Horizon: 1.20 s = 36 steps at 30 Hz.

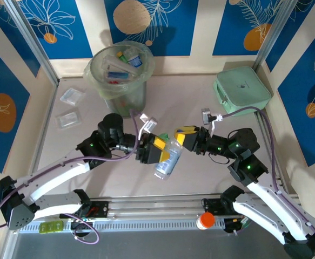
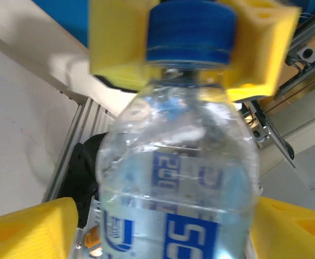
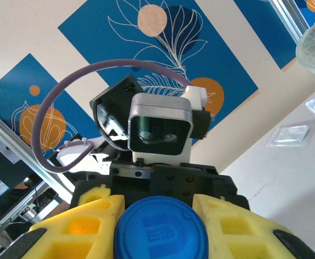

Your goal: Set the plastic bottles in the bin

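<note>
Left wrist: bottle [image 2: 179, 162] between left fingers [image 2: 27, 232] (right fingers [image 2: 260, 54] clamp cap [image 2: 192, 29]).

A pale tabletop [image 1: 189, 102] is enclosed at 9, 12 and 3 o'clock by cream walls [image 1: 203, 27] set with blue panels [image 1: 162, 27], printed with white leaf outlines and orange discs [image 1: 257, 36]. Aluminium posts [image 1: 30, 40] are seen at 11 and 1 o'clock, a metal rail [image 1: 157, 208] at 6.

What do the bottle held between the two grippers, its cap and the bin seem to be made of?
Bottle: thin clear plastic with a glossy finish; the background shows through it and its wall looks dented.
Cap: opaque blue plastic, fairly matte, with ridged sides in the left wrist view.
Bin: probably translucent pale-green plastic; its contents show dimly through the wall.
</note>
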Each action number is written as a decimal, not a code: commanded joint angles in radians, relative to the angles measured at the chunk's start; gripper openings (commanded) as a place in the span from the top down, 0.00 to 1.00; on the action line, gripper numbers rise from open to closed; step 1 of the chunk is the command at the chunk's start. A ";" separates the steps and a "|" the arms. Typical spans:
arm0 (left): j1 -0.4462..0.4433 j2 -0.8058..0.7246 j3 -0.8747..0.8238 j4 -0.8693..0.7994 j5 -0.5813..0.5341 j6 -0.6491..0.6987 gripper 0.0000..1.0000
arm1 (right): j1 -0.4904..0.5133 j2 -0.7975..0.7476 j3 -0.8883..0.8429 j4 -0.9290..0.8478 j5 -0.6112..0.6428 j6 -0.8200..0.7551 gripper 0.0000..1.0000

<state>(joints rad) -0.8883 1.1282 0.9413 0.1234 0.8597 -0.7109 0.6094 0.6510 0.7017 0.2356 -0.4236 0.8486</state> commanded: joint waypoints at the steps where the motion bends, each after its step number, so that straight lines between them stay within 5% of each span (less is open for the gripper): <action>1: -0.008 0.004 0.010 0.005 0.004 0.060 0.21 | -0.002 -0.016 -0.004 0.018 -0.017 -0.011 1.00; 20: 0.045 0.158 -0.094 0.655 0.204 -0.317 0.52 | -0.144 0.067 -0.094 0.212 -0.127 0.104 0.98; 23: 0.079 0.188 -0.098 0.739 0.204 -0.375 0.57 | -0.154 0.055 -0.076 0.117 -0.078 0.076 0.45; 25: 0.127 0.194 -0.101 0.728 0.183 -0.371 0.62 | -0.154 0.042 -0.048 0.021 -0.024 0.042 0.26; 29: 0.276 0.154 -0.077 0.488 0.028 -0.272 0.63 | -0.152 0.039 0.055 -0.299 0.131 -0.063 0.24; 32: 0.343 0.085 0.036 0.028 -0.262 -0.060 0.60 | -0.141 0.046 0.120 -0.513 0.296 -0.116 0.23; 36: 0.346 0.085 0.253 -0.258 -0.553 0.094 0.60 | -0.080 0.030 0.151 -0.658 0.579 -0.119 0.24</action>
<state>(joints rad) -0.5392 1.2533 1.0439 0.1493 0.5896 -0.7895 0.4957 0.6952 0.8196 -0.2073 -0.1028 0.7799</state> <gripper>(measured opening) 0.467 0.760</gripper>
